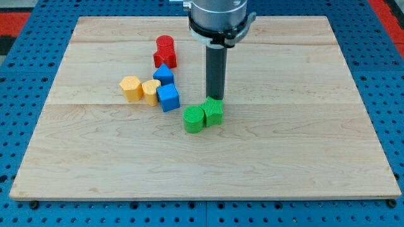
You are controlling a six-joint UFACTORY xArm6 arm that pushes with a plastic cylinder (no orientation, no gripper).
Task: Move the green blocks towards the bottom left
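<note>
Green blocks sit side by side and touching, a little below the middle of the wooden table [303, 157]: a round green block [194, 119] on the view's left and a ridged green block [214, 111] on its right. My tip [216, 99] stands at the top edge of the ridged green block, just touching or nearly so; the rod has no jaws to tell of. Toward the table's left side lies a cluster: two red blocks [165, 52] nearest the top edge, a small blue block [163, 74] just below them, a larger blue block [168, 98] under that, and two yellow blocks, one [131, 88] at the cluster's left and one [151, 91] pressed against the larger blue block. Both green blocks lie well apart from the bottom left corner.
</note>
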